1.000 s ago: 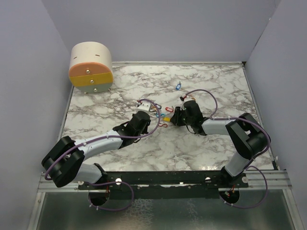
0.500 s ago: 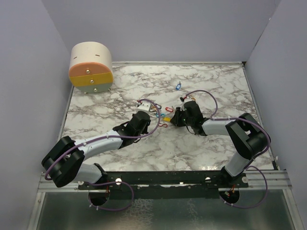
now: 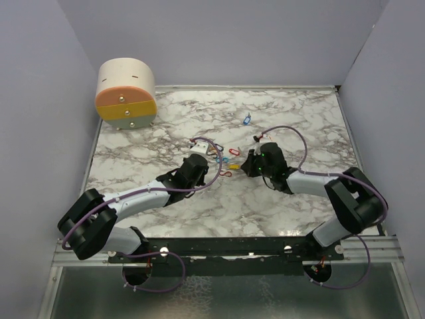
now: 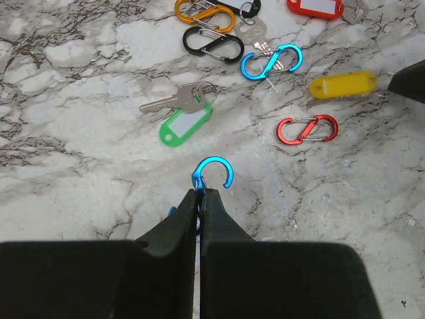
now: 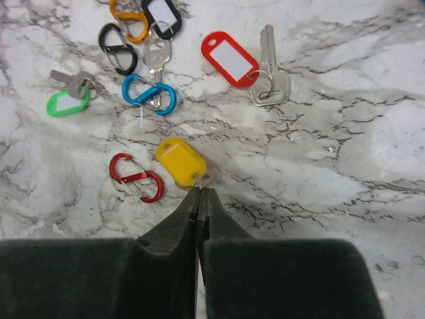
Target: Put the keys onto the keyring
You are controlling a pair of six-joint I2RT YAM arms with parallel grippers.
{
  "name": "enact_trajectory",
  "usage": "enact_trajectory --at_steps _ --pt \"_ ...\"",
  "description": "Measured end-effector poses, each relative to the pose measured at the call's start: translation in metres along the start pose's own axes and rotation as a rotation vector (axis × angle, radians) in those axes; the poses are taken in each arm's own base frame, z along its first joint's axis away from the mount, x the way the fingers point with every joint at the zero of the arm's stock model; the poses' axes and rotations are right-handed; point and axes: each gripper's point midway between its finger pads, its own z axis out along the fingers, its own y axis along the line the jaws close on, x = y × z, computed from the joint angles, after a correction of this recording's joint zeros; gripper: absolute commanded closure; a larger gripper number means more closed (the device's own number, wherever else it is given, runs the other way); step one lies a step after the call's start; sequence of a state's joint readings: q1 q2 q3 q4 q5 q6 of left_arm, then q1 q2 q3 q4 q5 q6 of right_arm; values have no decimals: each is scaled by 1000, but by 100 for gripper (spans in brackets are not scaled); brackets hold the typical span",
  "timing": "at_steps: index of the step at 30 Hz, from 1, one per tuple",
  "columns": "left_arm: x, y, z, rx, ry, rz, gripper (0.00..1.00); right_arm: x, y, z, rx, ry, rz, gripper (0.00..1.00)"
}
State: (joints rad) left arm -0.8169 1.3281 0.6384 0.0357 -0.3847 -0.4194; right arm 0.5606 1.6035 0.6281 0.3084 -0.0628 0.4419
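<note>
My left gripper is shut on a blue S-shaped keyring, whose open hook sticks out past the fingertips just above the marble table. My right gripper is shut on the small metal ring of the yellow key tag, which is low over the table. In the top view the two grippers, left and right, face each other across the pile. A green key tag with a metal key, a red key tag with a key and a red keyring lie loose.
A blue keyring with a key, a black keyring, an orange keyring and a black tag lie behind the pile. A small blue piece lies farther back. A round drawer box stands at the back left.
My right arm has drawn back a little to the right, with its elbow swinging outward. The left arm and the blue keyring have not moved.
</note>
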Motion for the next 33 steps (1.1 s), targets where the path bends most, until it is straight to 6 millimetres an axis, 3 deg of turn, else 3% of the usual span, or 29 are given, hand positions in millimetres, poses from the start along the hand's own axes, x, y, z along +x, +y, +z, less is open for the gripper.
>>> enact_trajectory --at_steps 6,10,20,33 --pt "0 -4 3 7 9 -4 100 -29 9 -40 -45 -167 -71 99" --pt "-10 -12 5 29 -1 -14 100 -44 15 -53 -71 -244 -102 99" --pt "-48 -42 2 124 -67 -41 100 -43 23 -64 -136 -292 -147 99" --pt "-43 -74 13 176 -40 -3 100 -45 47 -68 -234 -314 -188 99"
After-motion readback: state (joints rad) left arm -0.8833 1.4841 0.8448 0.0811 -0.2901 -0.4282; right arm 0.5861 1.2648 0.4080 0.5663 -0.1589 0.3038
